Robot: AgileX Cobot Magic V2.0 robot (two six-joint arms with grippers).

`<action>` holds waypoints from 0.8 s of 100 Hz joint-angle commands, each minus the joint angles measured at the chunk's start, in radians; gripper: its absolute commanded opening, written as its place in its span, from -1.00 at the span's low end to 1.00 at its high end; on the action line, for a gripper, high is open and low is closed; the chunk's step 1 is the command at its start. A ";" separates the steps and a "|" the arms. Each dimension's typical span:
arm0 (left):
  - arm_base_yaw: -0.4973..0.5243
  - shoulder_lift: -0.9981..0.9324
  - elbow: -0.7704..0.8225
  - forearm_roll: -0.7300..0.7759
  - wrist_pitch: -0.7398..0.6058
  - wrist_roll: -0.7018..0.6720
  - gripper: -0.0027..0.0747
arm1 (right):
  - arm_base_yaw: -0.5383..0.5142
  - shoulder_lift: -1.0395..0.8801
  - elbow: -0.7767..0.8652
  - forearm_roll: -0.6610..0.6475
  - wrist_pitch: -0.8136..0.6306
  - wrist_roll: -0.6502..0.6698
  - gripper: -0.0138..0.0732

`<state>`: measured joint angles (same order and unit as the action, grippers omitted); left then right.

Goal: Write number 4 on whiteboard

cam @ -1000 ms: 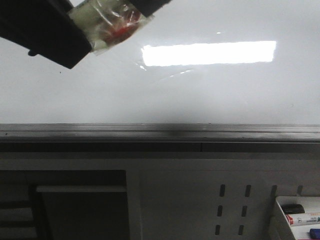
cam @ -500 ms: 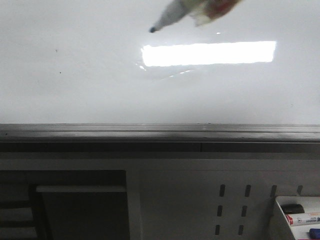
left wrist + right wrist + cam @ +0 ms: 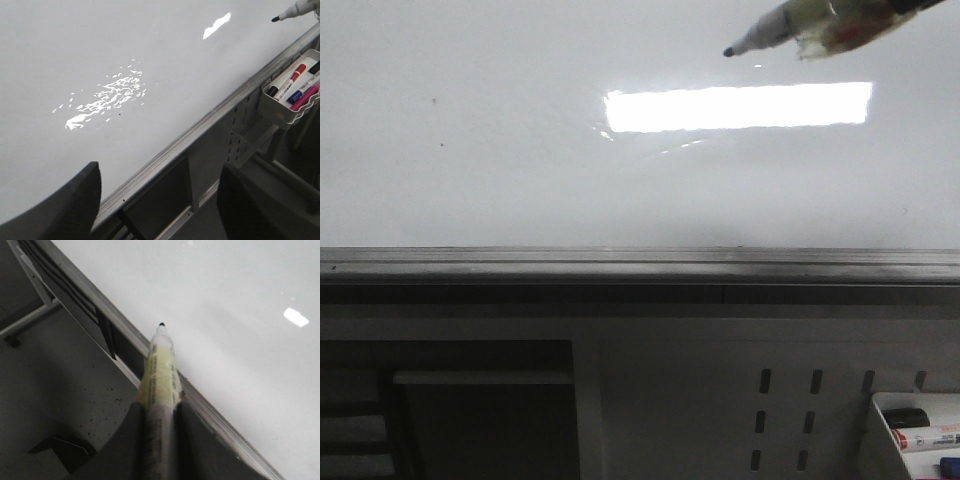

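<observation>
The whiteboard [image 3: 520, 150] fills the upper front view, glossy white with a bright light reflection and a grey edge rail [image 3: 640, 265] below it. It also shows in the left wrist view [image 3: 125, 50] and the right wrist view [image 3: 225, 300]. No number 4 shows on it, only tiny dark specks. My right gripper [image 3: 159, 412] is shut on a taped marker [image 3: 160, 370] with its black tip bare. The marker [image 3: 790, 28] points left at the board's upper right, and also shows in the left wrist view [image 3: 295, 10]. I cannot tell whether the tip touches the board. My left gripper [image 3: 161, 175] is open and empty beside the rail.
A grey perforated panel with slots [image 3: 790, 400] lies below the rail. A white tray [image 3: 280, 107] holding several markers hangs on it at the lower right, and its rim [image 3: 872, 440] shows in the front view. A dark opening [image 3: 480, 410] is at the lower left.
The right gripper with the marker has moved from the board's upper left to its upper right. The gripper body has left the front view; only the marker shows.
</observation>
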<state>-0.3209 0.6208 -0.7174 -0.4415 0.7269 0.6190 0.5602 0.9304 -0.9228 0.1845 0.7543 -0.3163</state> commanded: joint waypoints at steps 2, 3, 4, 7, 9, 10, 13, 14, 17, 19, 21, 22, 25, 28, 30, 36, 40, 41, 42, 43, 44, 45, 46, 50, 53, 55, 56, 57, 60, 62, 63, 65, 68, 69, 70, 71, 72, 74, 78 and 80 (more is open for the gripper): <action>0.005 0.000 -0.025 -0.038 -0.071 -0.011 0.26 | -0.016 0.025 -0.059 0.044 -0.073 0.009 -0.83; 0.005 0.000 -0.025 -0.038 -0.071 -0.011 0.26 | -0.018 0.029 -0.063 0.044 -0.063 0.015 -0.83; 0.005 0.000 -0.025 -0.038 -0.071 -0.011 0.26 | -0.024 0.034 -0.072 0.044 -0.057 0.017 -0.83; 0.005 0.000 -0.025 -0.038 -0.071 -0.011 0.26 | -0.039 0.059 -0.094 0.044 -0.020 0.024 -0.83; 0.005 0.000 -0.025 -0.038 -0.071 -0.011 0.26 | -0.053 0.074 -0.113 0.044 -0.002 0.026 -0.83; 0.005 0.000 -0.025 -0.038 -0.071 -0.011 0.26 | -0.058 0.079 -0.119 0.047 0.016 0.026 -0.83; 0.005 0.000 -0.025 -0.038 -0.071 -0.011 0.26 | -0.087 0.105 -0.152 0.061 0.062 0.026 -0.83; 0.005 0.000 -0.025 -0.038 -0.071 -0.011 0.26 | -0.093 0.110 -0.159 0.065 0.070 0.024 -0.83; 0.005 0.000 -0.025 -0.038 -0.071 -0.011 0.26 | -0.118 0.129 -0.185 0.087 0.102 0.002 -0.83; 0.005 0.000 -0.025 -0.038 -0.071 -0.011 0.26 | -0.136 0.143 -0.204 0.117 0.127 -0.034 -0.83; 0.005 0.000 -0.025 -0.038 -0.071 -0.011 0.26 | -0.154 0.156 -0.221 0.156 0.152 -0.078 -0.83; 0.005 0.000 -0.025 -0.038 -0.071 -0.011 0.26 | -0.167 0.160 -0.226 0.170 0.160 -0.092 -0.83; 0.005 0.000 -0.025 -0.038 -0.071 -0.011 0.26 | -0.195 0.178 -0.251 0.231 0.193 -0.140 -0.83; 0.005 0.000 -0.025 -0.038 -0.071 -0.011 0.26 | -0.222 0.201 -0.268 0.310 0.225 -0.201 -0.83; 0.005 0.000 -0.025 -0.038 -0.073 -0.011 0.26 | -0.240 0.214 -0.276 0.338 0.232 -0.222 -0.83; 0.005 0.000 -0.025 -0.038 -0.073 -0.011 0.26 | -0.272 0.246 -0.289 0.423 0.238 -0.274 -0.83; 0.005 0.000 -0.025 -0.038 -0.073 -0.011 0.26 | -0.271 0.265 -0.291 0.457 0.232 -0.290 -0.83; 0.005 0.000 -0.025 -0.038 -0.073 -0.011 0.26 | -0.271 0.267 -0.291 0.464 0.233 -0.291 -0.83; 0.005 0.000 -0.025 -0.038 -0.073 -0.011 0.26 | -0.268 0.272 -0.291 0.475 0.226 -0.294 -0.83; 0.005 0.000 -0.025 -0.038 -0.073 -0.011 0.26 | -0.265 0.274 -0.291 0.480 0.224 -0.297 -0.83; 0.005 0.000 -0.025 -0.038 -0.073 -0.011 0.26 | -0.263 0.280 -0.291 0.485 0.222 -0.300 -0.83; 0.005 0.000 -0.025 -0.038 -0.073 -0.011 0.26 | -0.261 0.282 -0.291 0.493 0.218 -0.306 -0.83; 0.005 0.000 -0.025 -0.038 -0.073 -0.011 0.26 | -0.255 0.285 -0.291 0.496 0.215 -0.308 -0.83; 0.005 0.000 -0.025 -0.038 -0.073 -0.011 0.26 | -0.232 0.298 -0.291 0.500 0.188 -0.316 -0.83; 0.005 0.000 -0.025 -0.038 -0.073 -0.011 0.26 | -0.212 0.303 -0.291 0.492 0.162 -0.317 -0.83; 0.005 0.000 -0.025 -0.038 -0.075 -0.011 0.26 | -0.204 0.308 -0.291 0.486 0.142 -0.317 -0.83; 0.005 0.000 -0.025 -0.038 -0.075 -0.011 0.26 | -0.199 0.308 -0.291 0.483 0.135 -0.317 -0.83; 0.005 0.000 -0.025 -0.038 -0.075 -0.011 0.26 | -0.192 0.313 -0.291 0.476 0.121 -0.317 -0.83; 0.005 0.000 -0.025 -0.038 -0.079 -0.011 0.26 | -0.172 0.318 -0.291 0.468 0.091 -0.317 -0.83; 0.005 0.000 -0.025 -0.038 -0.080 -0.011 0.26 | -0.165 0.325 -0.291 0.464 0.069 -0.317 -0.83; 0.005 0.000 -0.025 -0.038 -0.080 -0.011 0.26 | -0.159 0.325 -0.291 0.462 0.062 -0.317 -0.83; 0.005 0.000 -0.025 -0.038 -0.082 -0.011 0.26 | -0.153 0.331 -0.291 0.461 0.048 -0.317 -0.83; 0.005 0.000 -0.025 -0.038 -0.082 -0.011 0.26 | -0.142 0.341 -0.291 0.457 0.013 -0.317 -0.83; 0.005 0.000 -0.025 -0.038 -0.084 -0.011 0.26 | -0.140 0.343 -0.291 0.454 -0.001 -0.317 -0.83; 0.005 0.000 -0.025 -0.038 -0.084 -0.011 0.26 | -0.136 0.343 -0.291 0.453 -0.008 -0.317 -0.83; 0.005 0.000 -0.025 -0.038 -0.084 -0.011 0.26 | -0.135 0.346 -0.291 0.450 -0.021 -0.317 -0.83; 0.005 0.000 -0.025 -0.038 -0.084 -0.011 0.26 | -0.135 0.346 -0.291 0.450 -0.021 -0.317 -0.83; 0.005 0.000 -0.025 -0.038 -0.084 -0.011 0.26 | -0.133 0.355 -0.291 0.444 -0.038 -0.317 -0.83; 0.005 0.000 -0.025 -0.038 -0.084 -0.011 0.26 | -0.131 0.369 -0.291 0.433 -0.071 -0.317 -0.83; 0.005 0.000 -0.025 -0.038 -0.084 -0.011 0.26 | -0.131 0.378 -0.291 0.429 -0.079 -0.317 -0.83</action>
<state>-0.3209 0.6208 -0.7174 -0.4491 0.7109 0.6171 0.4242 1.3041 -1.1782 0.6099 0.7900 -0.6189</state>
